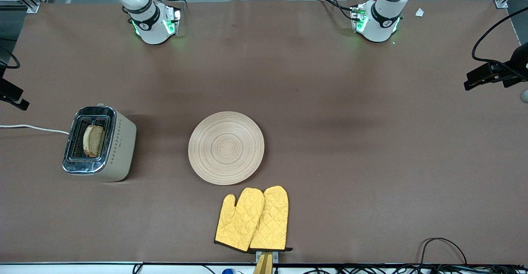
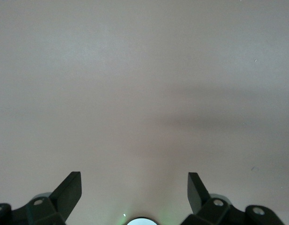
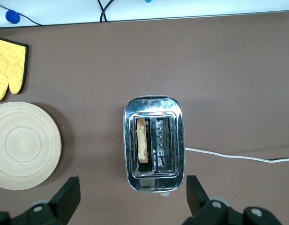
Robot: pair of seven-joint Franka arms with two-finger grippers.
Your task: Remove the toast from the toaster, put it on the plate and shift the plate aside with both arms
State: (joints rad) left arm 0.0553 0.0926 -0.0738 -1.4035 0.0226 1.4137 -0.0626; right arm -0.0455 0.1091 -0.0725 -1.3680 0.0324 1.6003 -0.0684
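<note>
The toast [image 1: 93, 140] stands upright in a slot of the toaster [image 1: 119, 142] toward the right arm's end of the table. It fills the slot on the plate's side in the right wrist view [image 3: 141, 145]. The wooden plate [image 1: 226, 147] lies bare mid-table and also shows in the right wrist view [image 3: 22, 145]. My right gripper [image 3: 133, 192] is open and empty, high above the toaster [image 3: 153, 110]. My left gripper [image 2: 134, 187] is open and empty over bare brown table. Both grippers show in part in the front view, as do the arm bases [image 1: 152, 22] [image 1: 381, 18].
Two yellow oven mitts [image 1: 253, 219] lie beside the plate, nearer to the front camera, and one shows in the right wrist view [image 3: 8, 70]. A white cord [image 1: 33, 128] runs from the toaster off the table end. My black grippers show at the side edges of the front view.
</note>
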